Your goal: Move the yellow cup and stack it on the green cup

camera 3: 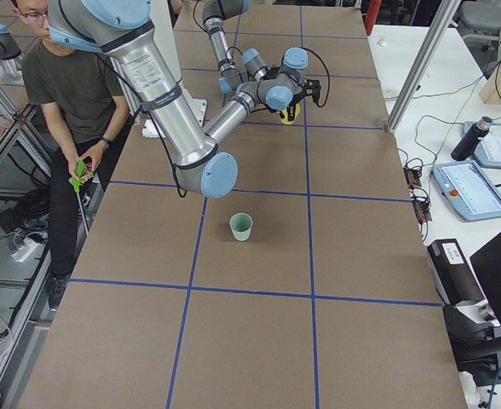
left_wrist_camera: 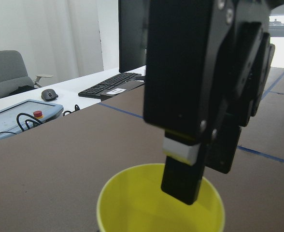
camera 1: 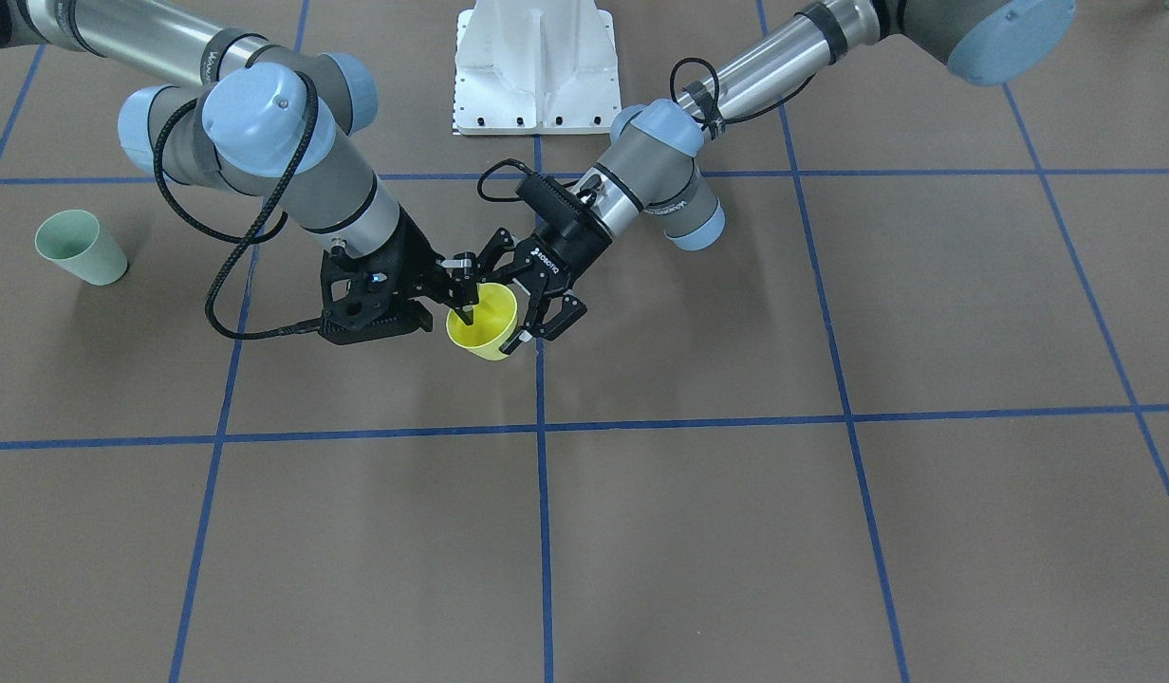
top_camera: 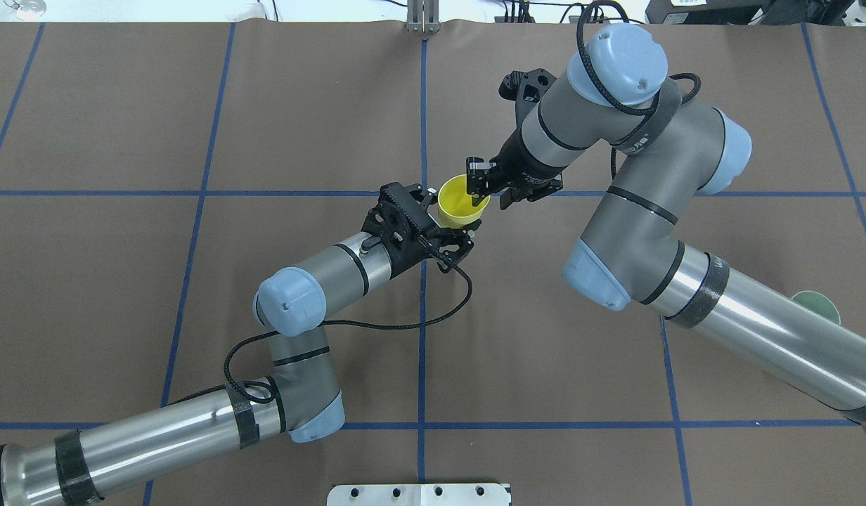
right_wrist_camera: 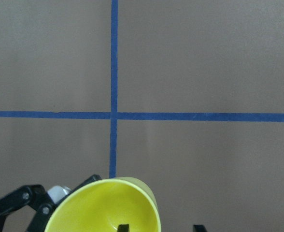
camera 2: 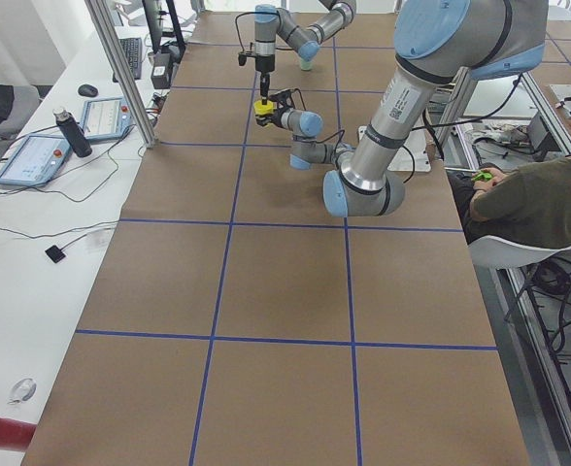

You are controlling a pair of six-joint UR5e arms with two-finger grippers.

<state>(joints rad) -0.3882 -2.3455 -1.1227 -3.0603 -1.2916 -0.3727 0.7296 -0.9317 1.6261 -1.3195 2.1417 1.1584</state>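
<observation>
The yellow cup (camera 1: 490, 334) (top_camera: 455, 204) hangs upright above the table's middle. My left gripper (camera 1: 501, 305) (top_camera: 448, 216) reaches in level from the side, its fingers closed on the cup's body. From above comes my right gripper (camera 1: 463, 285) (top_camera: 486, 188), open and straddling the cup's wall. In the left wrist view one of its fingers (left_wrist_camera: 180, 186) dips inside the yellow cup (left_wrist_camera: 132, 203) and the other stays outside the rim. The green cup (camera 1: 82, 249) (camera 3: 241, 227) stands alone on the table on my right side, mostly hidden under the right arm in the overhead view.
Blue tape lines grid the brown table (camera 1: 698, 531). The white robot base (camera 1: 537, 66) sits at the near edge. A seated person (camera 3: 63, 94) is beside the base. A desk with tablets and a bottle (camera 2: 67, 131) and metal posts (camera 2: 120, 68) line the far edge.
</observation>
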